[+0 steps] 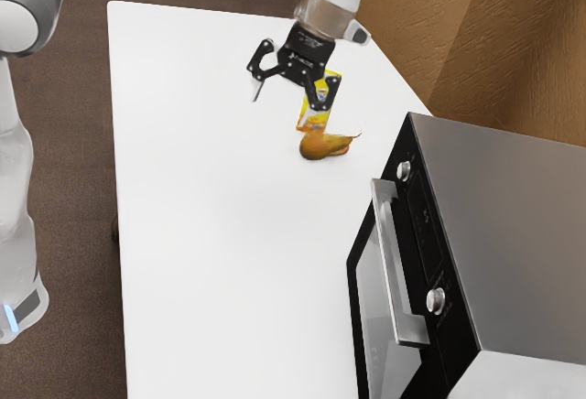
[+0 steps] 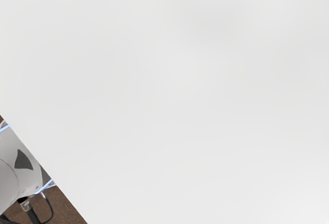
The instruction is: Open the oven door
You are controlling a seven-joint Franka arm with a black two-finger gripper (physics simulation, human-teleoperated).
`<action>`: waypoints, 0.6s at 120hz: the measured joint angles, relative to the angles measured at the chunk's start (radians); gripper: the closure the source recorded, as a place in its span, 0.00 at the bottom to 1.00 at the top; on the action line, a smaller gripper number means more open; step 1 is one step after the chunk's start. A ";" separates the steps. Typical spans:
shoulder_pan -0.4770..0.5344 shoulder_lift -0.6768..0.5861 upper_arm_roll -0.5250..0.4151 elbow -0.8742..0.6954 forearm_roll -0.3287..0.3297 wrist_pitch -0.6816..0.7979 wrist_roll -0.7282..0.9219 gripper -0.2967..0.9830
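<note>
Oven door (image 1: 373,298) is shut. The black gripper (image 1: 287,98) is wide open, up over the white surface (image 1: 211,234), well apart from the door's shiny handle (image 1: 392,262).

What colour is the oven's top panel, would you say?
Brownish grey top panel, best seen in the exterior view.

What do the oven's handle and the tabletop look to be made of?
Handle: looks like brushed metal, probably steel, going by its grey satin sheen and brighter streaks.
Tabletop: smooth, matte white, with no grain or seams; it could be laminate or painted board, and the look alone doesn't settle which.
</note>
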 joint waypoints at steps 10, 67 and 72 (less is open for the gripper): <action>-0.007 -0.010 -0.004 0.007 -0.007 0.081 -0.162 0.23; -0.188 0.019 -0.227 0.104 0.043 0.227 -0.612 0.23; -0.194 0.034 -0.236 0.103 0.056 0.245 -0.597 0.23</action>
